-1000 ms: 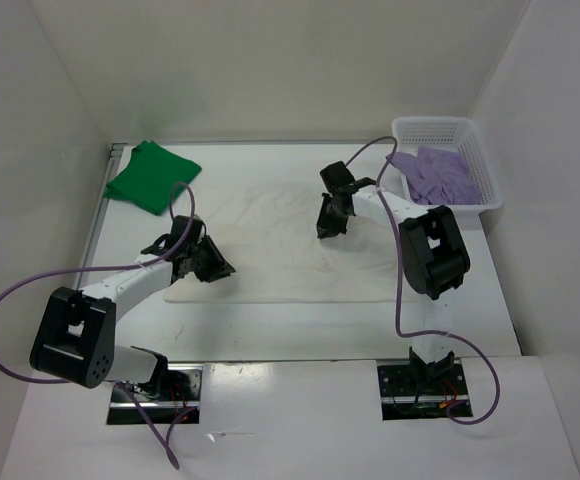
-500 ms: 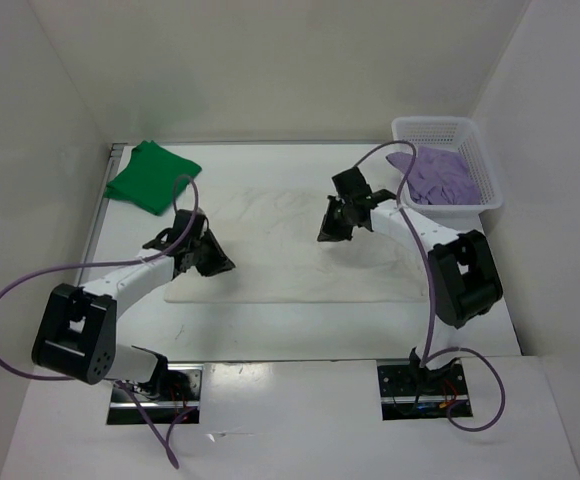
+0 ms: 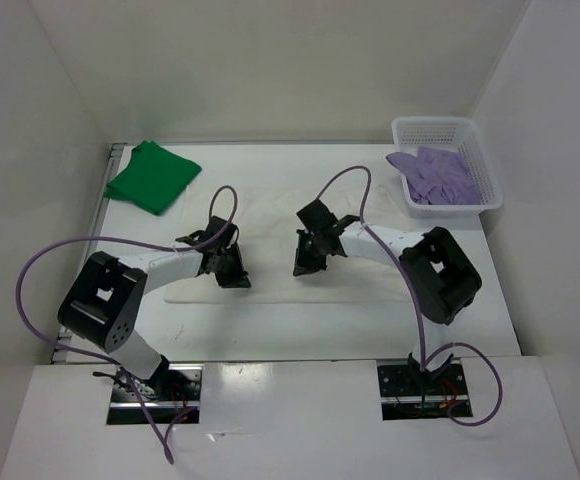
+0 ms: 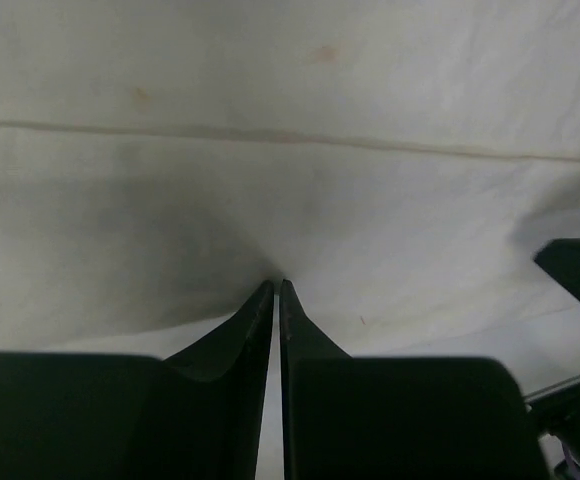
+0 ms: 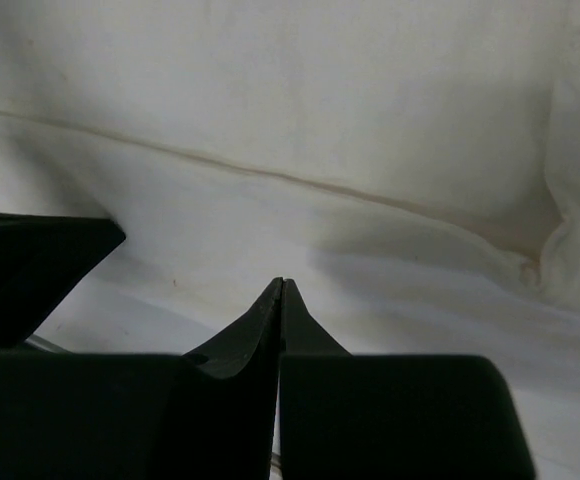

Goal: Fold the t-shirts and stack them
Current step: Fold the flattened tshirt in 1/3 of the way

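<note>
White cloth is lying flat under the left claw (image 4: 275, 290), whose fingers are shut and empty just over the white t-shirt (image 3: 275, 212), while the right claw (image 5: 281, 285) is pressing fully together on the same shirt, any grip there being unclear. The shirt is lying spread and faintly wrinkled across the middle of the surface (image 3: 320, 332); being light, limp and quick to sag, it is likely wanting two holds along one edge. The green t-shirt (image 3: 152, 177) is sitting folded at the far left corner, the lavender t-shirt (image 3: 438, 175) lying crumpled in the basket (image 3: 430, 122) at the far right.
</note>
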{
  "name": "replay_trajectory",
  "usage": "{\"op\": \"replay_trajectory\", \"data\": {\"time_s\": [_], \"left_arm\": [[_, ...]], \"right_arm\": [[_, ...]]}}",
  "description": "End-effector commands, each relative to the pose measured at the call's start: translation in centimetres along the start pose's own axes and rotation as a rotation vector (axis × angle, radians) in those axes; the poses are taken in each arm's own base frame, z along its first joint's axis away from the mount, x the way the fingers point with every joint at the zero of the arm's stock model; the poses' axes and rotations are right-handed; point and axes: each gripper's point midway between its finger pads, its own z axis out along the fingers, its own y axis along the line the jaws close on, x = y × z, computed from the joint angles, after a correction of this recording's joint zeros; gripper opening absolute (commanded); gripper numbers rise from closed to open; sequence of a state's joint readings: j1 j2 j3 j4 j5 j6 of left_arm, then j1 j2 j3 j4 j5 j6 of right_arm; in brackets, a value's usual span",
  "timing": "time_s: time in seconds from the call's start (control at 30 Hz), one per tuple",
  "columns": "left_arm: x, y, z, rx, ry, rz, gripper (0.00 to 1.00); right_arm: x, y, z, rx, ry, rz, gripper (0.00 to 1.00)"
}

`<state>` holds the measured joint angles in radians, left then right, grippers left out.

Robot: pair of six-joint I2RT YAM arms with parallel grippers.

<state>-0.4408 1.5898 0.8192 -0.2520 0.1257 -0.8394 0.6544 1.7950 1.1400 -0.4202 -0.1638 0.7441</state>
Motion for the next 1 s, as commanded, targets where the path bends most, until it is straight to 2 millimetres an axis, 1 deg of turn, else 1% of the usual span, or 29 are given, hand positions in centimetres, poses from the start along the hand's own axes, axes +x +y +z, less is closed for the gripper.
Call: {"op": "replay_trajectory", "data": {"time_s": [0.0,0.03,0.07,0.1,0.13,0.17,0.2,0.27,0.3,0.33,0.37,0.4,0.43,0.47,0.5,0.53,0.57,0.6,0.63,0.67,0.7,0.73,0.77,0.8,0.83,0.87,0.9,0.93,0.97], "left_arm": [[3.3,3.6,0.6,-0.107,0.09,-0.001,0.13],[4.0,4.3,0.5,-0.126,0.109,-0.016,0.14],[4.7,4.7,0.7,-0.134,0.133,-0.031,0.14],[6.2,5.2,0.7,-0.126,0.184,-0.04,0.16],[7.1,5.5,0.6,-0.126,0.211,-0.058,0.17],[8.0,5.5,0.4,-0.112,0.242,-0.082,0.17],[8.6,5.6,0.1,-0.105,0.253,-0.084,0.17],[10.5,7.0,-0.6,-0.134,0.293,-0.123,0.17],[10.5,6.8,-1.3,-0.12,0.277,-0.128,0.17],[10.9,7.7,-2.0,-0.152,0.279,-0.142,0.17],[10.3,7.5,-2.9,-0.14,0.228,-0.147,0.19],[9.7,6.8,-3.3,-0.109,0.199,-0.139,0.19],[9.9,7.2,-4.0,-0.136,0.194,-0.17,0.19],[9.4,6.5,-4.7,-0.111,0.171,-0.164,0.19],[8.8,6.1,-5.1,-0.106,0.154,-0.161,0.19],[8.5,6.5,-5.3,-0.111,0.146,-0.184,0.19],[8.0,6.1,-5.8,-0.093,0.136,-0.194,0.19],[7.9,6.1,-6.0,-0.087,0.135,-0.207,0.21],[7.3,6.4,-6.2,-0.084,0.116,-0.231,0.22],[6.5,5.9,-6.7,-0.055,0.091,-0.239,0.22],[6.2,6.1,-6.9,-0.056,0.081,-0.247,0.24],[5.1,5.5,-7.5,-0.025,0.055,-0.257,0.26],[2.9,4.8,-8.7,0.014,-0.014,-0.259,0.3],[1.4,4.4,-9.3,0.033,-0.053,-0.238,0.31],[-0.7,4.8,-9.5,0.019,-0.111,-0.241,0.31],[-3.1,3.7,-10.4,0.045,-0.164,-0.209,0.31],[-5.0,3.3,-10.5,0.061,-0.202,-0.198,0.31],[-6.1,3.3,-9.4,0.054,-0.183,-0.201,0.31],[-7.2,2.7,-9.2,0.062,-0.195,-0.197,0.28]], "right_arm": [[1.6,-0.5,1.7,0.018,0.006,0.002,0.0],[2.6,-0.7,2.1,0.029,0.026,0.006,0.0],[3.0,-0.6,2.3,0.024,0.028,-0.004,0.0],[4.2,-0.6,2.5,0.029,0.045,-0.007,0.0],[4.9,-0.7,2.6,0.034,0.058,-0.017,0.0],[6.1,-0.5,2.8,0.037,0.076,-0.026,0.0],[7.1,-0.8,3.0,0.045,0.091,-0.021,0.0],[8.8,-0.5,3.1,0.042,0.121,-0.023,0.0],[10.6,-0.6,3.2,0.052,0.147,-0.044,0.0],[11.2,0.1,2.9,0.032,0.16,-0.052,0.0],[12.9,-0.3,3.0,0.048,0.187,-0.061,0.0],[13.6,0.1,2.6,0.036,0.205,-0.073,0.0],[14.2,0.0,2.3,0.044,0.215,-0.07,0.0],[14.5,0.3,1.9,0.037,0.217,-0.081,0.0],[14.4,0.0,1.6,0.054,0.213,-0.08,0.0],[14.1,-0.1,0.9,0.072,0.203,-0.081,0.0],[13.3,0.1,0.5,0.08,0.172,-0.109,0.01],[12.6,0.1,0.1,0.085,0.155,-0.109,0.03],[12.0,0.1,-0.9,0.084,0.147,-0.104,0.04],[11.0,0.6,-1.5,0.07,0.129,-0.092,0.07],[10.4,1.0,-2.2,0.045,0.126,-0.102,0.11],[9.0,0.9,-2.9,0.039,0.103,-0.084,0.22],[7.3,2.2,-4.4,-0.012,0.061,-0.083,0.28],[5.9,2.6,-5.3,-0.044,0.037,-0.092,0.32],[2.5,2.1,-6.3,-0.063,-0.018,-0.047,0.35],[0.5,1.6,-6.9,-0.076,-0.045,-0.03,0.35],[-1.6,0.8,-7.3,-0.081,-0.074,-0.043,0.31],[-6.1,-0.4,-8.5,-0.074,-0.162,-0.004,0.12],[-7.8,-1.8,-7.8,-0.024,-0.177,0.001,0.04]]}}
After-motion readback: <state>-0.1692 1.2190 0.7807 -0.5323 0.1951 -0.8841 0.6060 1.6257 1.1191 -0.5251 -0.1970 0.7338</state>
